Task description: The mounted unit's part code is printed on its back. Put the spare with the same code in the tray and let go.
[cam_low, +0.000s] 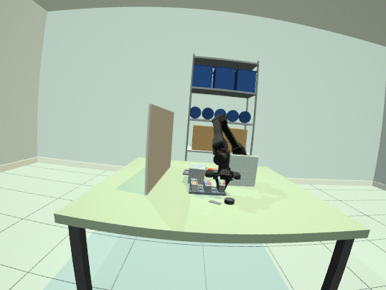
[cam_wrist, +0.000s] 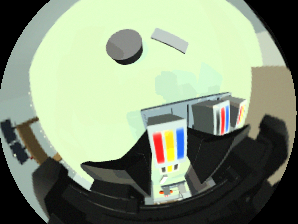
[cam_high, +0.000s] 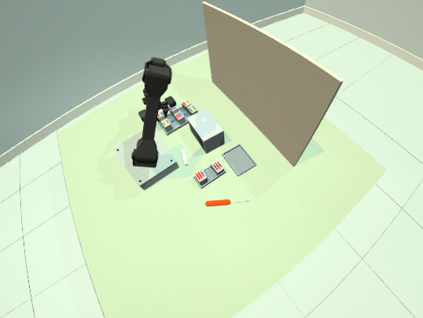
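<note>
My gripper (cam_high: 161, 112) (cam_low: 222, 184) (cam_wrist: 161, 129) is shut on a grey spare with a red, yellow and blue striped label (cam_wrist: 169, 145) at the end of the spares rack (cam_low: 201, 194) (cam_wrist: 150, 114). Its underside is hidden, so I cannot tell whether it is lifted. Other striped spares stand in the rack, among them a red and blue one (cam_high: 179, 116) (cam_wrist: 221, 119). The flat grey tray (cam_high: 239, 160) is empty, beyond the pale grey box (cam_high: 206, 125) (cam_low: 196, 175). A smaller rack (cam_high: 210, 179) holds two red-striped blocks. I cannot read a code on any mounted unit.
A tall brown panel (cam_high: 271, 83) (cam_low: 159, 147) stands beyond the box and tray. A red-handled screwdriver (cam_high: 218, 202) lies near the small rack, and a white strip (cam_high: 185, 157) beside the arm's base block (cam_high: 127, 155). A black puck (cam_low: 229, 201) (cam_wrist: 125, 44) and grey strip (cam_low: 214, 202) (cam_wrist: 170, 41) lie near the spares rack.
</note>
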Robot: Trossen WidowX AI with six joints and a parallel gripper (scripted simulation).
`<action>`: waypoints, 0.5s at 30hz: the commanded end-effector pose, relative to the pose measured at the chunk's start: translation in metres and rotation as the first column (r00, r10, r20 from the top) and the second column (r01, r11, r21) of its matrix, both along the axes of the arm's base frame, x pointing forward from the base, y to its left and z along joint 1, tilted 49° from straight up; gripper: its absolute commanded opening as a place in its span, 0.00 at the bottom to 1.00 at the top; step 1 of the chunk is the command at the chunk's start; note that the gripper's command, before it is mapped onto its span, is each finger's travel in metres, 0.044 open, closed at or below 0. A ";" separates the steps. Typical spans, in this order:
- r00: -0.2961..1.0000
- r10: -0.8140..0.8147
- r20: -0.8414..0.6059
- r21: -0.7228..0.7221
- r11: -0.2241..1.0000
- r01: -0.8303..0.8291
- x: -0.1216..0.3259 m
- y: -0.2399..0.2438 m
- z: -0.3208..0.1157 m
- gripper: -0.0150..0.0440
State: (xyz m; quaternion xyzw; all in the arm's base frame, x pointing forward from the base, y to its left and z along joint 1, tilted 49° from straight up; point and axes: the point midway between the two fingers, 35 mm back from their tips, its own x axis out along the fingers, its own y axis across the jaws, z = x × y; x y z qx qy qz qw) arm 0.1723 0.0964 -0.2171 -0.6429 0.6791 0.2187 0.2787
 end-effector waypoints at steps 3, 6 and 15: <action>1.000 0.004 0.010 0.016 1.000 -0.004 0.003 0.040 0.030 0.25; 1.000 0.005 0.009 0.015 1.000 -0.005 0.002 0.054 0.045 0.25; 1.000 0.012 0.014 0.024 1.000 -0.012 0.003 0.070 0.058 0.25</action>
